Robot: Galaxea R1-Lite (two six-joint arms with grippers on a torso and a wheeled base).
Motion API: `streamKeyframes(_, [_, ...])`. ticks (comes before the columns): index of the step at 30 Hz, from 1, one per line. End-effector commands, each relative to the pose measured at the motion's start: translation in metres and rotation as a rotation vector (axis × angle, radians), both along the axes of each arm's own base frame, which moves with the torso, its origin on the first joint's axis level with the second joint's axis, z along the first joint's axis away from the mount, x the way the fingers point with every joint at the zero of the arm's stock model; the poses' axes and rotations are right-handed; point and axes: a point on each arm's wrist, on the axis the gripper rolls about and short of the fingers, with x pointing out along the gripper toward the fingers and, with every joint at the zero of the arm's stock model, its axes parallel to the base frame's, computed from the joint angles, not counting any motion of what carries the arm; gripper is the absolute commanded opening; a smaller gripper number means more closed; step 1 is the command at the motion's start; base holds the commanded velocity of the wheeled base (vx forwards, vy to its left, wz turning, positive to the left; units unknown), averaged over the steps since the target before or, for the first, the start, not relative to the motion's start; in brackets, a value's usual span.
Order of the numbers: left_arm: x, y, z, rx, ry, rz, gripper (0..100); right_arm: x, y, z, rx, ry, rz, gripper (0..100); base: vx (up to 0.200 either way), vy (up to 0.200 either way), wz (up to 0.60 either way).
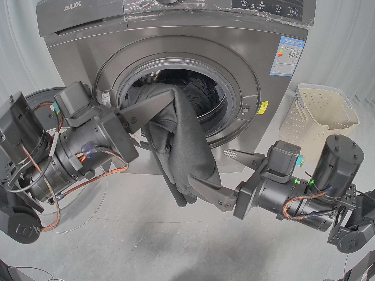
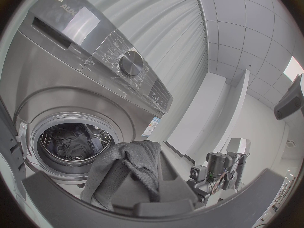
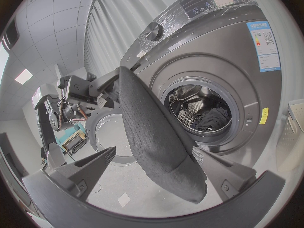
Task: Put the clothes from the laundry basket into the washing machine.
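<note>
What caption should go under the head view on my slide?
Dark garment hangs from the left gripper before the open washing machine, right gripper open at its lower end.

A dark grey garment [image 1: 183,137] hangs in limp folds before the washing machine [image 1: 78,59], its top at the rim of the open porthole, its tail dangling below. More dark clothes [image 1: 199,90] lie in the drum. The cream perforated laundry basket [image 1: 320,114] stands upright just beside the machine.
</note>
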Motion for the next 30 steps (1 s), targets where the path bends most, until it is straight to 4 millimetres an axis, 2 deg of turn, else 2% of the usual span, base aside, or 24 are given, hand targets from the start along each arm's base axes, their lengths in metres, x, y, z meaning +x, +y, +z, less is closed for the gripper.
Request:
streamKeyframes(1, [0.013,-0.009,-0.003,0.006,0.013,0.015,0,0.004,0.013,-0.007,-0.017,0.001,0.019,100,0.0,0.0,0.0])
streamKeyframes(10, [0.029,-0.019,-0.003,-0.009,0.018,0.064,0,-0.001,0.018,-0.005,-0.01,-0.018,0.047,100,0.0,0.0,0.0])
streamKeyframes(15, [0.03,-0.019,-0.001,-0.019,0.014,0.078,0,0.009,0.024,-0.019,-0.042,0.008,0.046,100,0.0,0.0,0.0])
streamKeyframes(16, [0.03,-0.019,0.0,-0.02,0.013,0.077,0,0.018,0.028,-0.027,-0.059,0.021,0.043,100,0.0,0.0,0.0])
streamKeyframes(22, [0.027,-0.017,0.001,-0.022,0.011,0.078,0,0.051,0.034,-0.034,-0.07,-0.003,-0.008,100,0.0,0.0,0.0])
streamKeyframes(30, [0.025,-0.015,0.003,-0.027,0.005,0.078,0,0.084,0.034,-0.033,-0.066,-0.049,-0.073,100,0.0,0.0,0.0])
